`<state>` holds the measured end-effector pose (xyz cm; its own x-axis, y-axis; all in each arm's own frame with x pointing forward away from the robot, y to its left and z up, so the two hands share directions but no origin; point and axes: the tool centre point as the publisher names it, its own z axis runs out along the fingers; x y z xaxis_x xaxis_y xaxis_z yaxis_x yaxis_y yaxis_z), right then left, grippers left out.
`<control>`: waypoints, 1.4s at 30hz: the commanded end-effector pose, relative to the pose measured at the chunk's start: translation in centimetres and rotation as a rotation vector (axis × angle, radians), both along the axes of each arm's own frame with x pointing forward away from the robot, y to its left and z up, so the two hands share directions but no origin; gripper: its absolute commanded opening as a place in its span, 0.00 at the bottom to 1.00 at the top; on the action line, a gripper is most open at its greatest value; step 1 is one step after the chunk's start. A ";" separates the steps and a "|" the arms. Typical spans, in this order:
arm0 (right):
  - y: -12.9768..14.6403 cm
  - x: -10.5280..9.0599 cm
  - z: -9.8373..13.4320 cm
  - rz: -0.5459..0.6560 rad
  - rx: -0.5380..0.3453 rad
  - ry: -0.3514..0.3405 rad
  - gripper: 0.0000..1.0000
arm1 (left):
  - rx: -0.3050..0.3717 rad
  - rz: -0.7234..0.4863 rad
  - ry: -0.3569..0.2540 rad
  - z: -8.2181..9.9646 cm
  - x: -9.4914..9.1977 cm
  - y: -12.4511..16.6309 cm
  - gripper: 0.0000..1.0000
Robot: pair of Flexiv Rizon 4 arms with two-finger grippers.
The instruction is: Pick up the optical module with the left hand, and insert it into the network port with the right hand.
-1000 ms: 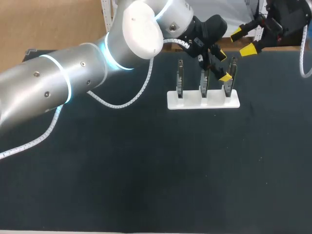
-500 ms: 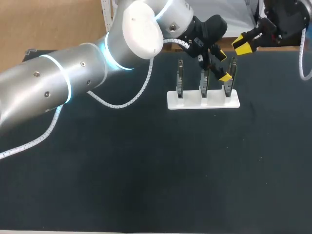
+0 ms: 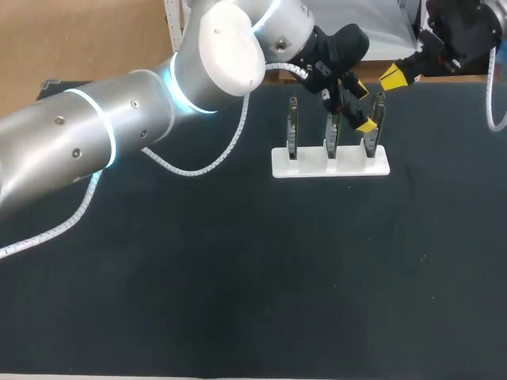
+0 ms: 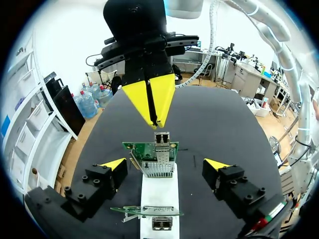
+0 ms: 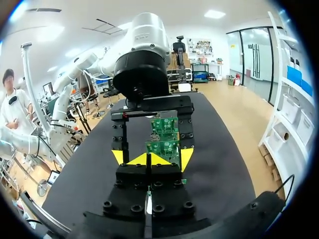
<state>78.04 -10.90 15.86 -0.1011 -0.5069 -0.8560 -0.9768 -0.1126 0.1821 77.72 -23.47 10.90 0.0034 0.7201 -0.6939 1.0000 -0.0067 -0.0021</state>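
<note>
A white rack [image 3: 330, 162] holds three upright green circuit cards. My left gripper [image 3: 363, 106] stands open over the rack's right end, one yellow tip on either side of a card there. In the left wrist view that gripper [image 4: 164, 165] straddles the green card [image 4: 145, 149], which carries a metal network port [image 4: 161, 138] on its upper edge. My right gripper [image 3: 394, 77] hangs shut behind the rack's right end. Its closed yellow tips [image 4: 151, 104] point at a slant toward the rack's right end from behind and above. I see nothing held between its fingers. No separate optical module can be made out.
The rack stands near the far edge of the black table [image 3: 238, 277]. My left arm [image 3: 119, 119] crosses the table's left and back. A second port [image 4: 160, 224] sits on the top edge of the next card, under my left gripper.
My right gripper has closed its fingers from wide open to shut, staying behind the rack's right end. The left arm and the rack have not moved.
</note>
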 end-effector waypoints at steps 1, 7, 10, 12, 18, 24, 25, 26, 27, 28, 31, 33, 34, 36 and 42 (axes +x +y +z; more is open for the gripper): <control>0.0 0.4 -0.1 0.007 0.003 0.005 0.00 | 0.003 -0.004 0.002 0.0 0.2 -0.1 1.00; 0.1 0.4 -0.2 0.007 0.003 0.005 0.00 | 0.003 -0.004 0.002 0.0 0.2 -0.1 1.00; 0.1 0.5 -0.4 0.007 0.004 0.006 0.00 | 0.003 -0.004 0.002 0.0 0.2 -0.1 1.00; 0.1 0.5 -0.6 0.007 0.004 0.008 0.00 | 0.003 -0.004 0.002 0.0 0.2 -0.1 1.00; 0.1 0.5 -1.1 0.003 0.002 0.019 0.00 | 0.003 -0.004 0.002 0.0 0.2 -0.1 1.00; 0.1 0.5 -1.6 0.000 0.000 0.029 0.00 | 0.003 -0.004 0.002 0.0 0.2 -0.1 1.00; 0.1 0.5 -1.6 -0.001 0.001 0.031 0.00 | 0.003 -0.004 0.002 0.0 0.2 -0.1 1.00; 0.1 0.5 -1.7 -0.002 0.001 0.032 0.00 | 0.003 -0.004 0.002 0.0 0.2 -0.1 1.00; 0.1 0.5 -1.8 -0.003 0.002 0.033 0.00 | 0.003 -0.004 0.002 0.0 0.2 -0.1 1.00; 0.1 0.5 -1.8 -0.003 0.002 0.034 0.00 | 0.003 -0.004 0.002 0.0 0.2 -0.1 1.00; 0.1 0.5 -2.0 -0.006 0.003 0.038 0.00 | 0.003 -0.004 0.002 0.0 0.2 -0.1 1.00; 0.1 0.5 -2.1 -0.007 0.002 0.040 0.00 | 0.003 -0.004 0.002 0.0 0.2 -0.1 1.00; 0.1 0.5 -2.2 -0.009 0.002 0.043 0.00 | 0.003 -0.004 0.002 0.0 0.2 -0.1 1.00; 0.1 0.5 -2.3 -0.010 0.002 0.045 0.00 | 0.003 -0.004 0.002 0.0 0.2 -0.1 1.00; 0.0 0.6 -2.6 -0.015 0.004 0.054 0.00 | 0.003 -0.004 0.002 0.0 0.2 -0.1 1.00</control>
